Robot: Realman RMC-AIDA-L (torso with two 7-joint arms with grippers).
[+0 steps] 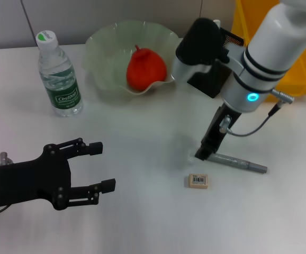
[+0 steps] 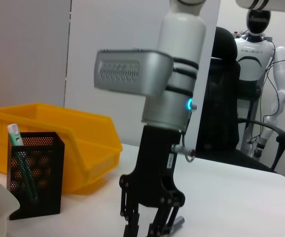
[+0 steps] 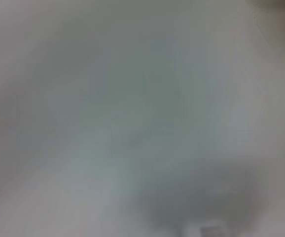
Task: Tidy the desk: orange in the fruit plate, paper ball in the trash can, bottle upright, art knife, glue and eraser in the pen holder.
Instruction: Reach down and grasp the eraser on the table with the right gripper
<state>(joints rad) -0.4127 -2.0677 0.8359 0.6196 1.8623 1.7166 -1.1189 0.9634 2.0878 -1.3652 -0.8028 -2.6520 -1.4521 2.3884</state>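
Note:
The orange (image 1: 146, 69) lies in the green glass fruit plate (image 1: 102, 47). Left of the plate, the bottle (image 1: 60, 74) stands upright. A grey art knife (image 1: 241, 163) lies flat on the table, and my right gripper (image 1: 204, 153) (image 2: 147, 229) is down at its left end. The eraser (image 1: 198, 181) lies just in front of it. Behind the right arm stands the black mesh pen holder (image 1: 217, 71) (image 2: 34, 173), with a white-and-green glue stick (image 2: 16, 138) in it. My left gripper (image 1: 104, 166) hovers open at the front left. No paper ball shows.
A yellow bin (image 1: 301, 63) (image 2: 78, 143) stands at the back right beside the pen holder. The left wrist view shows an office chair (image 2: 226, 113) and a humanoid robot (image 2: 261, 54) beyond the table. The right wrist view shows only a blurred pale surface.

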